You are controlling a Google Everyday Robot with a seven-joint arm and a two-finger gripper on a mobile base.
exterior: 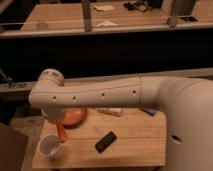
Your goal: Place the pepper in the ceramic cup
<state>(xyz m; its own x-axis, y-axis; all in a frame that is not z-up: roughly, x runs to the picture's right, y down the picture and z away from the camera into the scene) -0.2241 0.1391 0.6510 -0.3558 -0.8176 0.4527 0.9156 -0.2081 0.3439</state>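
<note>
The white ceramic cup [50,147] stands on the wooden table [135,142] at its front left corner. The pepper [61,133], a slender orange-red piece, hangs nearly upright with its tip at the cup's right rim. My gripper [58,122] reaches down from under the big white arm [100,93] and is shut on the pepper's top end. The arm hides most of the gripper.
A round orange plate [76,118] lies just behind the cup. A flat black object [106,142] lies mid-table. A small white packet [111,112] and a bluish item [149,111] sit near the table's far edge. A dark gap and a long counter [100,22] lie beyond.
</note>
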